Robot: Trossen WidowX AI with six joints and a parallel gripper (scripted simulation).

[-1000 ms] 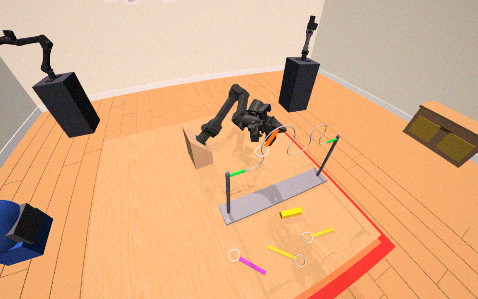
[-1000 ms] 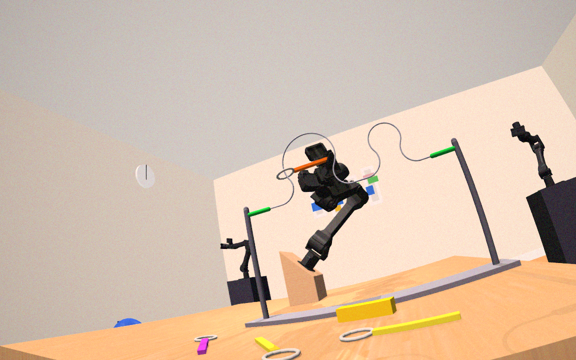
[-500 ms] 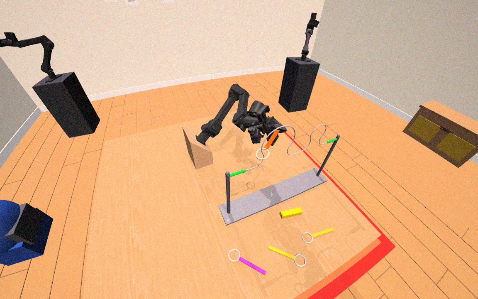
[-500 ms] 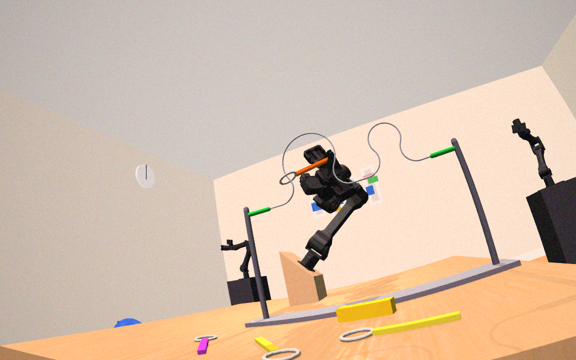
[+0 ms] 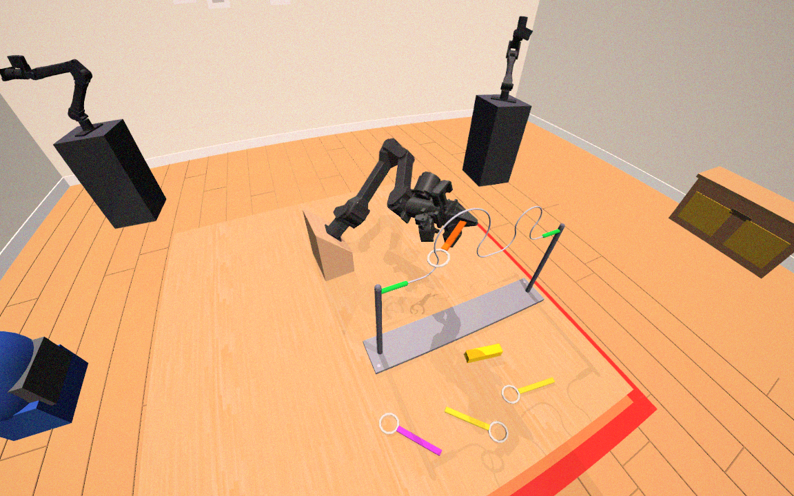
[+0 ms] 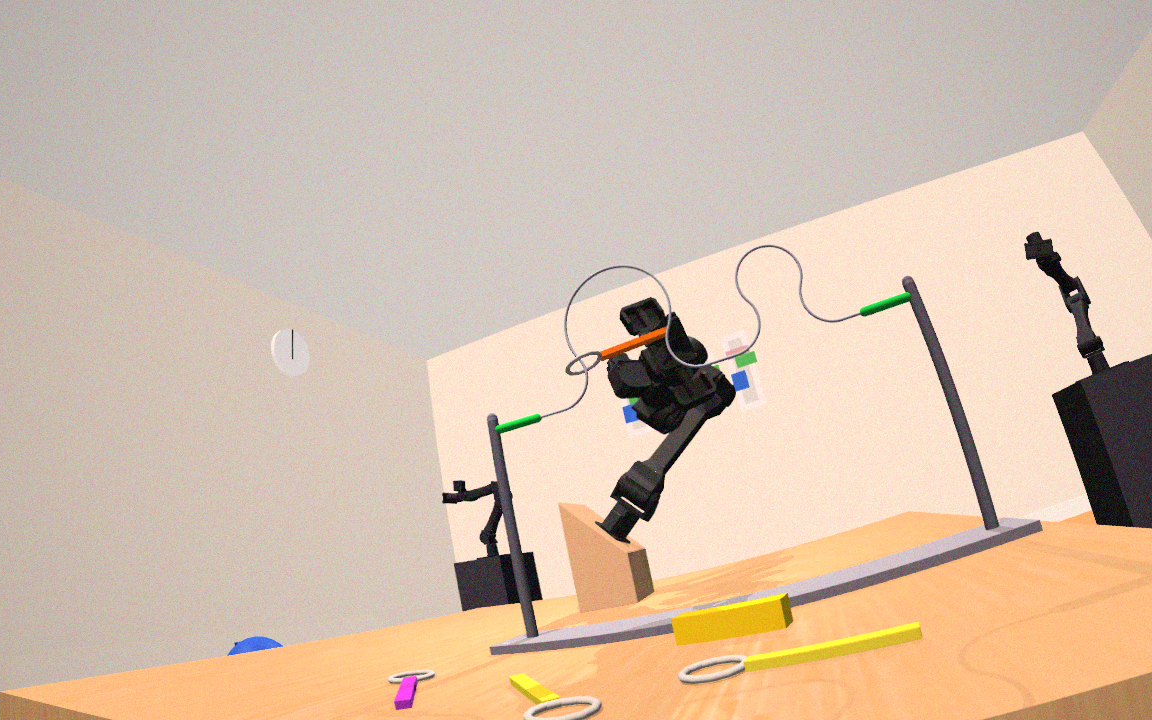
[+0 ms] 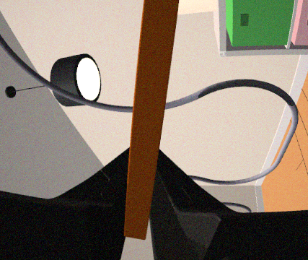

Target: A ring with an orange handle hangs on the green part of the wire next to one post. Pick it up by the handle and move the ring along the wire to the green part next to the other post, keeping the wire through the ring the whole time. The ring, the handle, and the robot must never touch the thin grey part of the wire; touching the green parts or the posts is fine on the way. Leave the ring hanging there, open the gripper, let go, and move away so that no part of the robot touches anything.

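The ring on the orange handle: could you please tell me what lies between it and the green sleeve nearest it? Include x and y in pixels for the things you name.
Only a curved stretch of thin grey wire (image 5: 422, 277) (image 6: 576, 400), as the top and exterior views show.

Smooth, matt grey metal-looking base plate (image 5: 455, 322) (image 6: 866, 573) on pale-grained wooden tabletop (image 5: 233, 345) (image 6: 231, 685)

You have a pale wood table (image 5: 233, 345) (image 6: 231, 685) carrying the grey base (image 5: 409, 333) (image 6: 884, 565) of the wire stand. Near its long side, you'll see a yellow block (image 5: 483, 353) (image 6: 732, 619). Farther out lie two yellow-handled rings (image 5: 535, 385) (image 6: 831, 646) and a magenta-handled ring (image 5: 418, 440) (image 6: 405, 692), all flat and apart. Behind the base, a wooden wedge (image 5: 327, 255) (image 6: 602, 564) stands on your table.
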